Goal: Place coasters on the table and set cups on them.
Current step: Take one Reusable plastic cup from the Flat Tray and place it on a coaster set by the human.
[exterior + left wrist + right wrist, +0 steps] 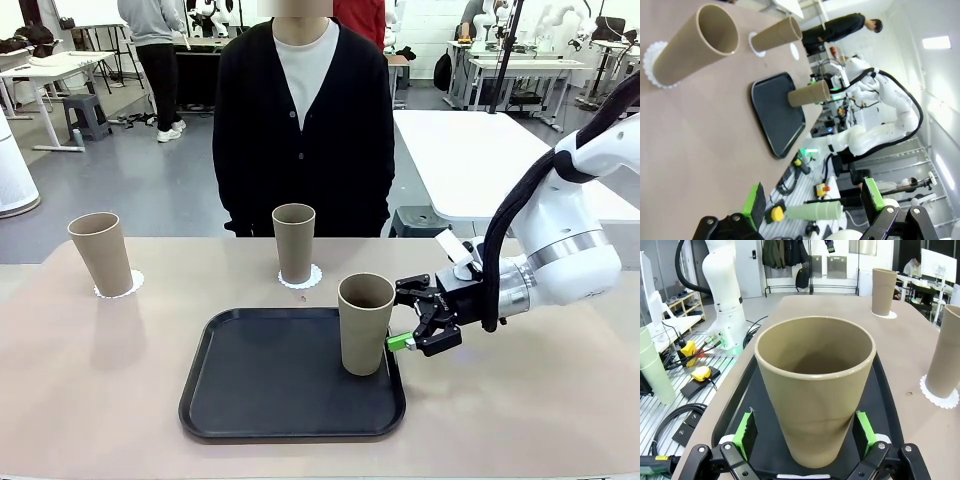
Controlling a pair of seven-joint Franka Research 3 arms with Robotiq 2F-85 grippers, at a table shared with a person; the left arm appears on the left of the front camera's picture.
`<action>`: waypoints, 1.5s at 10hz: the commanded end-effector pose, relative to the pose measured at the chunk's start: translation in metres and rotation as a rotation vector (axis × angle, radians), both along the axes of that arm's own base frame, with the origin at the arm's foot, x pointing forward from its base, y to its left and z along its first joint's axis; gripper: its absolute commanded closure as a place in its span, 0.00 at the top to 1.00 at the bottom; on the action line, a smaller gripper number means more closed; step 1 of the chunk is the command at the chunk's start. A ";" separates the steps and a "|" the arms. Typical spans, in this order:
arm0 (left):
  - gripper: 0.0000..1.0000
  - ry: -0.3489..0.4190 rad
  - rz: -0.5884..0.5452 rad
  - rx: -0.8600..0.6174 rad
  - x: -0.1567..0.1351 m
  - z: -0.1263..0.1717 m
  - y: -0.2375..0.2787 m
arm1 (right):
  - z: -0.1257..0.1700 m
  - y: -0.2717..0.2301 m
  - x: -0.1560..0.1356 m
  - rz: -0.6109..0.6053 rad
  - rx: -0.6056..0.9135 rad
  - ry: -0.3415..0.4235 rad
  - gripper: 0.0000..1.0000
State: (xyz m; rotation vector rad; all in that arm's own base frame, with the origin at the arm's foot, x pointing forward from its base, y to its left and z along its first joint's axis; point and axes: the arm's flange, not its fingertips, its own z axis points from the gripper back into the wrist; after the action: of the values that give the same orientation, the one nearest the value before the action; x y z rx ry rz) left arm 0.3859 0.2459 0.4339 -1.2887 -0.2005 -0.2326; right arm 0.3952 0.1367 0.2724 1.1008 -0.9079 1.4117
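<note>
Three tan cups are in view. One cup (100,252) stands on a coaster (121,286) at the table's far left. A second cup (294,242) stands on a coaster (300,278) in front of the person. The third cup (365,323) stands upright on the black tray (260,400), with my right gripper (403,341) open just beside it, not yet around it. In the right wrist view its green pads (747,432) only appear to either side of this cup (815,390). My left gripper (812,200) is open and holds nothing, up off the table (705,130). A third white disc (794,50) lies farther along the table.
The person in a dark cardigan (300,130) stands at the far edge, hands out of sight. The tray sits at the near middle, with bare tabletop (520,400) to its right and left. White tables and other equipment stand behind.
</note>
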 end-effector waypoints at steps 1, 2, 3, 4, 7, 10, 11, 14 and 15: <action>1.00 -0.005 0.006 -0.002 -0.002 0.002 0.000 | -0.009 0.005 0.008 -0.025 0.045 -0.001 1.00; 1.00 -0.005 0.006 -0.002 -0.002 0.002 0.000 | -0.013 0.005 0.010 -0.025 0.047 0.004 1.00; 1.00 -0.005 0.006 -0.002 -0.002 0.002 0.000 | -0.016 0.006 0.013 -0.025 0.051 0.012 1.00; 1.00 -0.005 0.006 -0.002 -0.002 0.002 0.000 | -0.020 0.007 0.013 -0.021 0.051 0.015 1.00; 1.00 -0.005 0.006 -0.002 -0.002 0.002 0.000 | -0.032 0.012 0.017 -0.012 0.053 0.030 1.00; 1.00 -0.005 0.006 -0.002 -0.002 0.002 0.000 | -0.043 0.022 0.017 0.013 0.055 0.048 1.00; 1.00 -0.005 0.006 -0.002 -0.002 0.002 0.000 | -0.046 0.026 0.016 0.020 0.053 0.048 1.00; 1.00 -0.005 0.006 -0.002 -0.002 0.002 0.000 | -0.052 0.037 0.018 0.031 0.061 0.058 1.00; 1.00 -0.005 0.006 -0.002 -0.002 0.002 0.000 | -0.053 0.038 0.019 0.037 0.081 0.074 1.00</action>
State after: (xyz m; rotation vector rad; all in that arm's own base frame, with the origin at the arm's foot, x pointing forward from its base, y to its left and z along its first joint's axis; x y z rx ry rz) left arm 0.3859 0.2459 0.4339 -1.2887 -0.2005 -0.2326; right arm 0.4101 0.1676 0.2248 1.2139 -0.8502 1.3813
